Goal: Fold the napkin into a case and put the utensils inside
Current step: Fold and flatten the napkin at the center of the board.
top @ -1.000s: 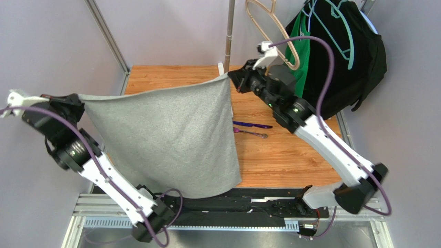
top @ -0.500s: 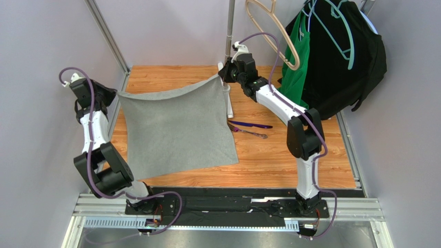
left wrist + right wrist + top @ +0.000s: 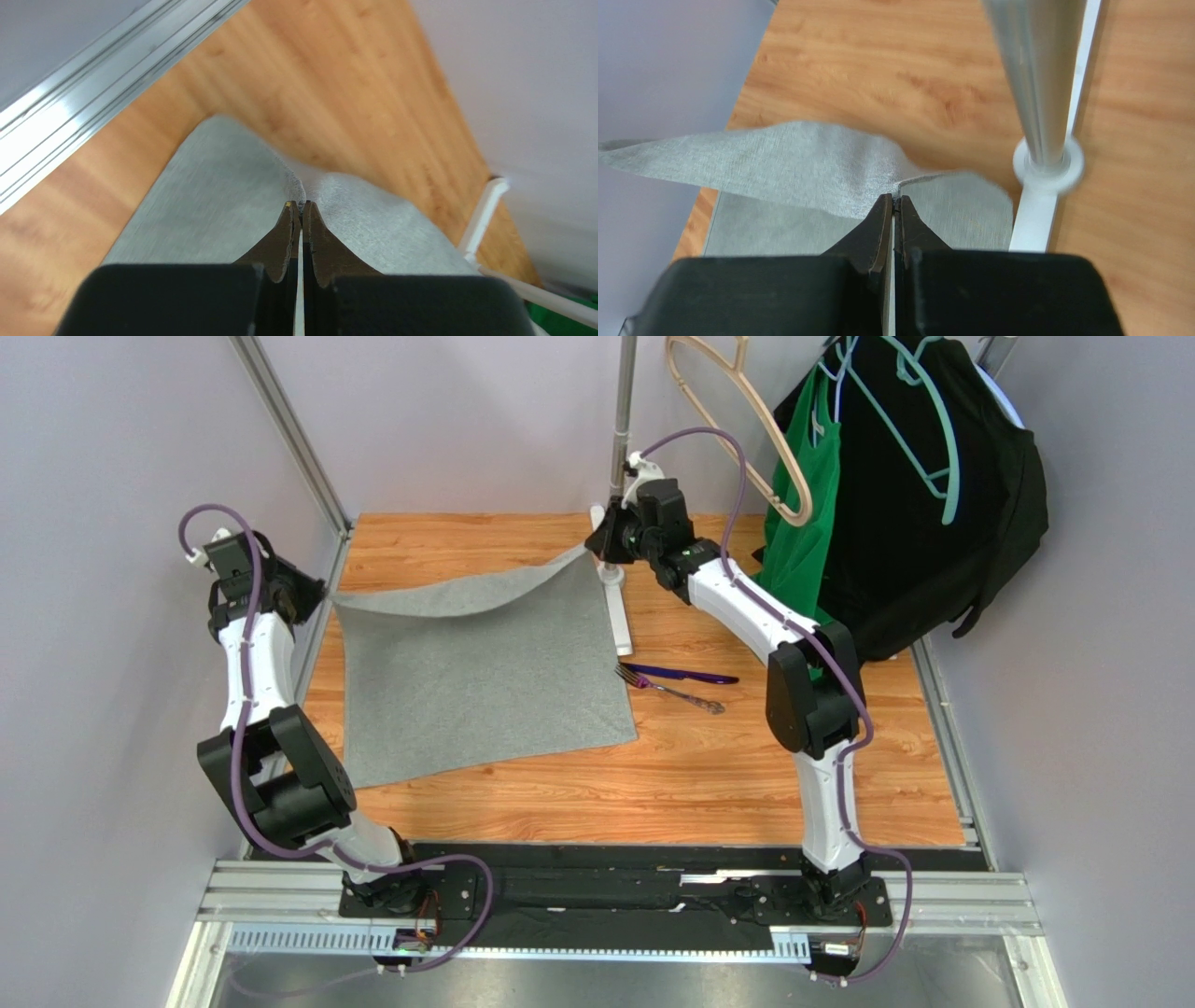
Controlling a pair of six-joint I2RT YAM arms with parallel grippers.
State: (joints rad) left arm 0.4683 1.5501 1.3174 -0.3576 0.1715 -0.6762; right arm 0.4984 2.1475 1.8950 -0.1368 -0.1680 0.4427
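The grey napkin [image 3: 477, 672] lies spread on the wooden table [image 3: 786, 770], its far edge still lifted. My left gripper [image 3: 312, 595] is shut on its far left corner [image 3: 300, 192]. My right gripper [image 3: 601, 549] is shut on its far right corner [image 3: 901, 183], next to the white stand base. The dark purple utensil [image 3: 685, 675] and the silvery fork [image 3: 673, 692] lie on the table just right of the napkin. The cloth is a single open sheet, not a folded case.
A metal pole on a white base [image 3: 613, 574] stands at the far middle, close to my right gripper; it also shows in the right wrist view [image 3: 1046, 164]. Green and black garments [image 3: 912, 490] and hangers hang at the back right. A metal frame rail [image 3: 288, 434] runs along the left.
Both arms have swung the napkin away from the camera and lowered it: it hung high in the air a second ago and now lies mostly flat on the table, corners still gripped.
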